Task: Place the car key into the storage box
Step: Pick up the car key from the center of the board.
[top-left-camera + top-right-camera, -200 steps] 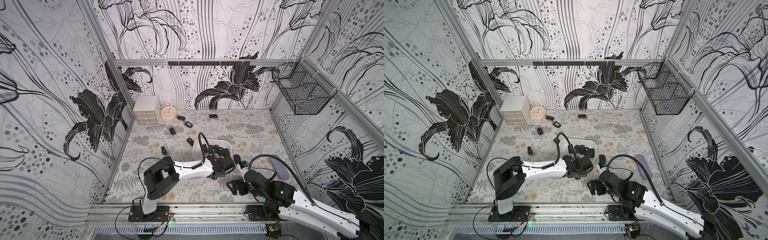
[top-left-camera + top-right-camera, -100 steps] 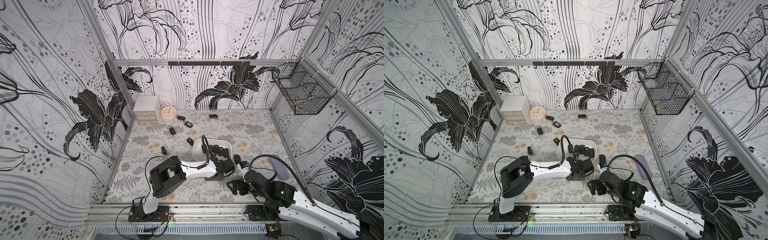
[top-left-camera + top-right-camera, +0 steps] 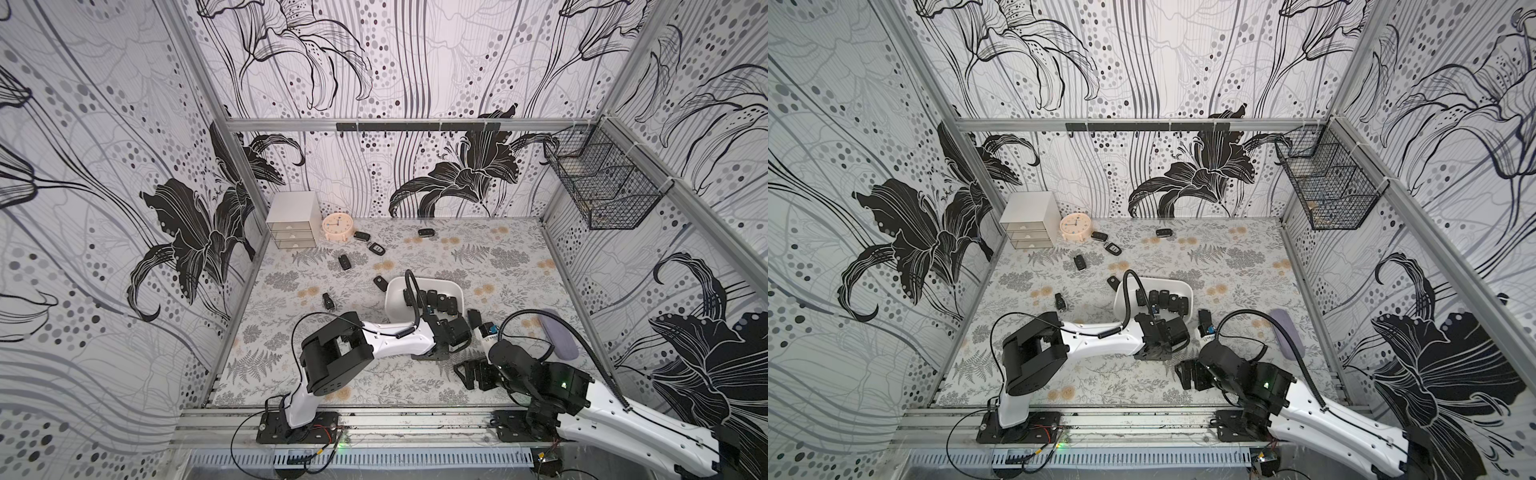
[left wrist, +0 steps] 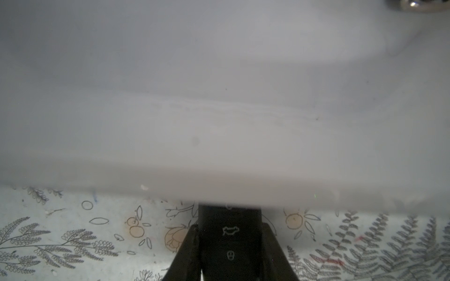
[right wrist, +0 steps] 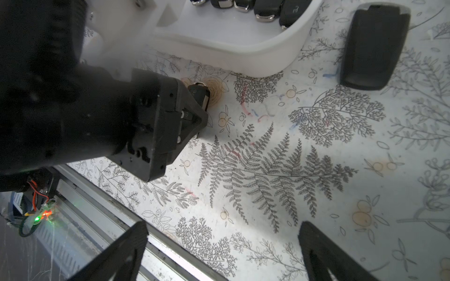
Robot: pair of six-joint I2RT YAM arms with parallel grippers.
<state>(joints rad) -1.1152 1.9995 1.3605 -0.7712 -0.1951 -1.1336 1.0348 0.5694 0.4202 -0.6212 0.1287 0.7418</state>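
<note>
Both my top views look down on the table [image 3: 498, 249] [image 3: 1225, 249] from high above its front edge, sharing the whole surface. My left wrist camera sits very close against the storage box [image 4: 219, 97] wall. My right wrist camera, low near the front edge, sees that box [image 5: 243, 56] too.

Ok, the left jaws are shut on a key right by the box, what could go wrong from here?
The car key is gripped low at the table, just short of the storage box wall: going forward without lifting would likely shove the box. The key's front sticks out past the left jaws, so it might pivot on the lift.
</note>
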